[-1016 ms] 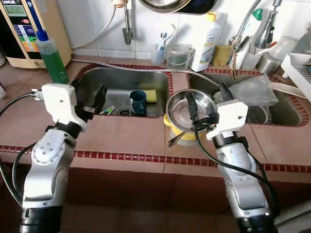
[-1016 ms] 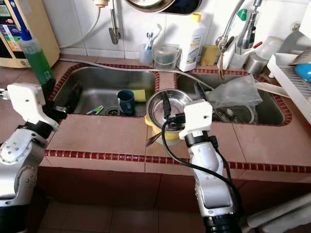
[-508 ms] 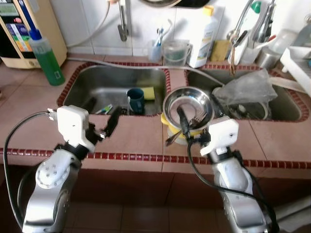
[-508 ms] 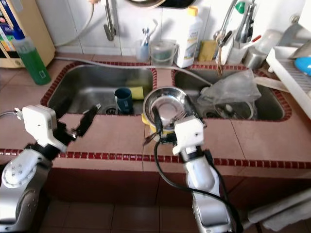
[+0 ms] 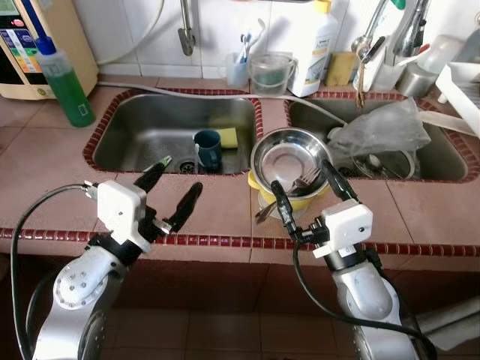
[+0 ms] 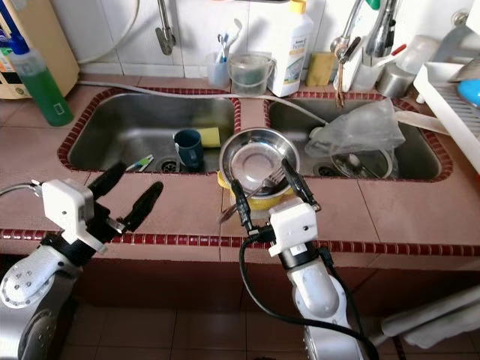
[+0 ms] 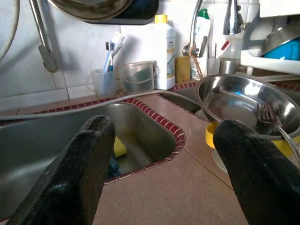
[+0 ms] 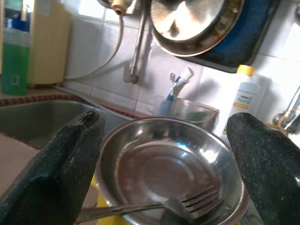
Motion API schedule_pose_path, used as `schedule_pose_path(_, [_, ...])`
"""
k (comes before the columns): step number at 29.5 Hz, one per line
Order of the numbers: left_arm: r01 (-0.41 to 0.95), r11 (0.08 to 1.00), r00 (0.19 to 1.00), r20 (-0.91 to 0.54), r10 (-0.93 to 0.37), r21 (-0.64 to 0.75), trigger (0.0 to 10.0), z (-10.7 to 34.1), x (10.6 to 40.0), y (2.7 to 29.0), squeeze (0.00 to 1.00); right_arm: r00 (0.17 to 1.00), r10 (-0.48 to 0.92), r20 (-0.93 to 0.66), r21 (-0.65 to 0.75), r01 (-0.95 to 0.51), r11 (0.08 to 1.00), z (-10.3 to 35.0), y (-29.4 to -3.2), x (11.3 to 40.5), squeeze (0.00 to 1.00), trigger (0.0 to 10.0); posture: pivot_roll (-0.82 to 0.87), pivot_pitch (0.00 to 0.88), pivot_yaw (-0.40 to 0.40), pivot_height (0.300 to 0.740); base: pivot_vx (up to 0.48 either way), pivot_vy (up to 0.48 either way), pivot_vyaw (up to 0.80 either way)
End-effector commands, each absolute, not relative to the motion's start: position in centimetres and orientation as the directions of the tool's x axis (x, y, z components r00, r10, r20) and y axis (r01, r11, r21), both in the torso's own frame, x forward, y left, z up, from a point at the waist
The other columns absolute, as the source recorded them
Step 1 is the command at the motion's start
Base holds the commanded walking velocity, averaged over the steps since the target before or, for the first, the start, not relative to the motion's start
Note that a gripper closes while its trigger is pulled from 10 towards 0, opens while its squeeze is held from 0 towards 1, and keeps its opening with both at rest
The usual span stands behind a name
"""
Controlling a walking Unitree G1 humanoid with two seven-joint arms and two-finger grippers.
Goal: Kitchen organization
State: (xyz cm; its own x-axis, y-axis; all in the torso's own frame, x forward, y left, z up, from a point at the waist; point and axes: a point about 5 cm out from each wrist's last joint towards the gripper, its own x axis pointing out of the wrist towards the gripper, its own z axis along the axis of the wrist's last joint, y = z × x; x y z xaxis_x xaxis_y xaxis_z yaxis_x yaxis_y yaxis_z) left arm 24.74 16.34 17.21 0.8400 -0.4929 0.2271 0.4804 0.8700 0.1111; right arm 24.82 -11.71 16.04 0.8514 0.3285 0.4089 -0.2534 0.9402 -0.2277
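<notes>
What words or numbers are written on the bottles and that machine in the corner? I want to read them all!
None can be read for sure.
White bottle by the wall: a green and blue label, print too small to read.
Green bottle: a small label patch, too blurred to read.
Beige machine in the corner: coloured panel and buttons with tiny print, unreadable.
White bottle in the right wrist view: a label with a green mark, letters blurred.
</notes>
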Motion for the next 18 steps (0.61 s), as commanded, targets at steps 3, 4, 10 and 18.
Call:
schedule_pose_path(3, [0.477, 0.871, 0.828, 0.273, -0.490, 0.117, 10.0, 18.35, 24.73, 16.10, 0.00, 0.836, 0.304, 0.456, -0.218, -0.227, 0.949, 17.42, -11.92, 25.02, 0.00, 10.0, -0.07, 0.142, 0.017, 0.740, 0.000, 0.000, 0.00])
schedule_pose_path(4, [0.476, 0.872, 0.826, 0.279, -0.489, 0.116, 10.0, 18.47, 24.77, 16.06, 0.00, 0.834, 0.305, 0.459, -0.218, -0.227, 0.949, 17.53, -11.88, 25.09, 0.00, 10.0, -0.07, 0.140, 0.016, 0.740, 0.000, 0.000, 0.00])
schedule_pose_path(10, [0.472, 0.878, 0.825, 0.309, -0.473, 0.084, 10.0, 18.87, 24.93, 16.18, 0.00, 0.828, 0.308, 0.468, -0.217, -0.230, 0.949, 17.80, -11.74, 25.20, 0.00, 10.0, -0.06, 0.134, 0.012, 0.740, 0.000, -0.245, 0.00])
schedule_pose_path(18, [0.465, 0.882, 0.827, 0.318, -0.463, 0.075, 10.0, 19.05, 25.01, 16.30, 0.00, 0.825, 0.316, 0.469, -0.219, -0.239, 0.946, 17.88, -11.67, 25.21, 0.00, 10.0, -0.06, 0.128, 0.007, 0.740, 0.000, -0.480, 0.00])
